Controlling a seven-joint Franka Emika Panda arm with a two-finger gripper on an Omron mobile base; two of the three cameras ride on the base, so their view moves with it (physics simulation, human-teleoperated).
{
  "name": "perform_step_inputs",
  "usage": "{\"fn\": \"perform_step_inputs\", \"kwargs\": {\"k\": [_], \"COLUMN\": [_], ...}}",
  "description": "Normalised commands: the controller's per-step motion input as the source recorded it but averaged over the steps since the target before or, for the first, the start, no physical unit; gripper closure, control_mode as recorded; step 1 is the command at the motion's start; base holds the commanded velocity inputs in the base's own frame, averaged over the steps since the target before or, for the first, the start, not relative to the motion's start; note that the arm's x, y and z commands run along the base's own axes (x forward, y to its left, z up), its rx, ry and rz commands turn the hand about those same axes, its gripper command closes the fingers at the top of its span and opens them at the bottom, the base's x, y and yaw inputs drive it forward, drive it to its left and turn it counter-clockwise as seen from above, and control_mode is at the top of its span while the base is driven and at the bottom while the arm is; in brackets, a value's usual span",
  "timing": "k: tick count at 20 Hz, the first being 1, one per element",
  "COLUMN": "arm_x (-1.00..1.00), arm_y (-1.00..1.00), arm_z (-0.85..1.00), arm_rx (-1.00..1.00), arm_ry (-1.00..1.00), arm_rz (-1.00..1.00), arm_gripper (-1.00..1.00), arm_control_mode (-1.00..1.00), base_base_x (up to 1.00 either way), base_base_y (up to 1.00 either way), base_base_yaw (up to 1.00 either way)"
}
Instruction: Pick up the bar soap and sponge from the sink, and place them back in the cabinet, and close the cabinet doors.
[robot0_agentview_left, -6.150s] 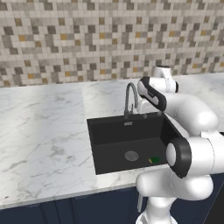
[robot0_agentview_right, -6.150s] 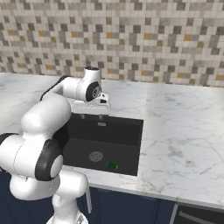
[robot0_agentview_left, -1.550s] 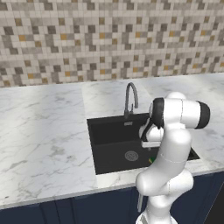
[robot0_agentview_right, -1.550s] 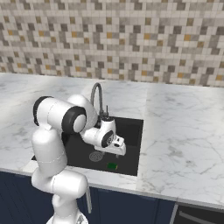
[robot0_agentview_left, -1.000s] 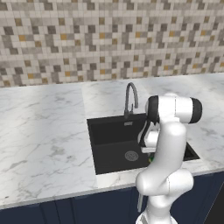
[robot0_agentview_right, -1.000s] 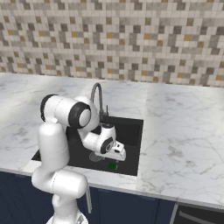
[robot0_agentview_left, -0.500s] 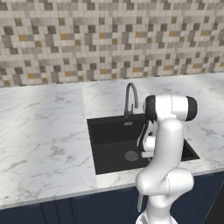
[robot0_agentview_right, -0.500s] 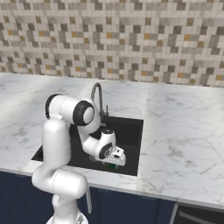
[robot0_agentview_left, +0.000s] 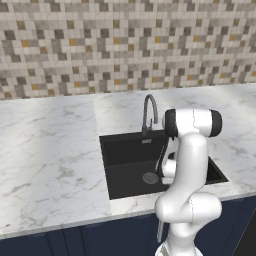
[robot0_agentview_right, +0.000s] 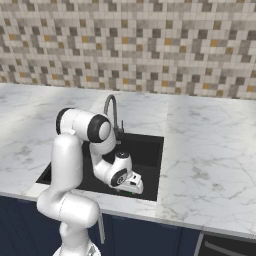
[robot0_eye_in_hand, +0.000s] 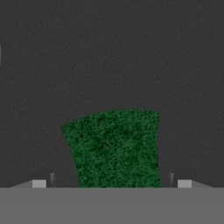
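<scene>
Mosaic-tiled wall behind a white marble surface (robot0_agentview_left: 50, 150), with the matte-black sink (robot0_agentview_left: 125, 150) set into it and navy base cabinet fronts below.

Left base view: my arm folds down over the right half of the basin. The gooseneck faucet (robot0_agentview_left: 149, 111) stands at the back rim and the round drain (robot0_agentview_left: 150, 177) lies just left of my forearm. My own links cover the claw and the sponge here.

Right base view: my wrist reaches low into the near right corner of the sink, and the claw (robot0_agentview_right: 134, 189) hangs just above the basin floor. A sliver of green, the sponge (robot0_agentview_right: 126, 191), peeks out under the hand. I cannot make out any bar soap from this side.

Hand view: the sponge (robot0_eye_in_hand: 116, 148) lies flat on the dark basin floor, centred between my two fingertips (robot0_eye_in_hand: 39, 183), which stand at the far left and far right of the bottom edge. The claw is spread to full width and holds nothing; each tip is clear of the sponge's sides, with dark floor showing in both gaps.

Step in hand, as I judge it: final descent onto the sponge. To do it well, go straight down with no sideways drift, get the tips level with its sides, stop short of the basin floor, then close evenly so the soft block is pinched squarely and not pushed aside.
</scene>
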Motion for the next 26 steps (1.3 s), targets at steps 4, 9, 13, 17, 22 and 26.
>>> {"fn": "perform_step_inputs", "kwargs": {"k": [4, 9, 13, 17, 22, 26], "arm_x": [0.0, 0.0, 0.0, 0.0, 0.0, 0.0], "arm_y": [0.0, 0.0, 0.0, 0.0, 0.0, 0.0], "arm_z": [-0.07, -0.11, -0.13, -0.14, -0.13, -0.08], "arm_rx": [0.0, 0.0, 0.0, 0.0, 0.0, 0.0], "arm_ry": [0.0, 0.0, 0.0, 0.0, 0.0, 0.0], "arm_rz": [0.0, 0.0, 0.0, 0.0, 0.0, 0.0], "arm_gripper": [-1.0, -1.0, -1.0, -1.0, -1.0, -1.0], "arm_control_mode": [-1.0, -1.0, -1.0, -1.0, -1.0, -1.0], "base_base_x": [0.0, 0.0, 0.0, 0.0, 0.0, 0.0], "base_base_y": [0.0, 0.0, 0.0, 0.0, 0.0, 0.0], "base_base_yaw": [0.0, 0.0, 0.0, 0.0, 0.0, 0.0]}}
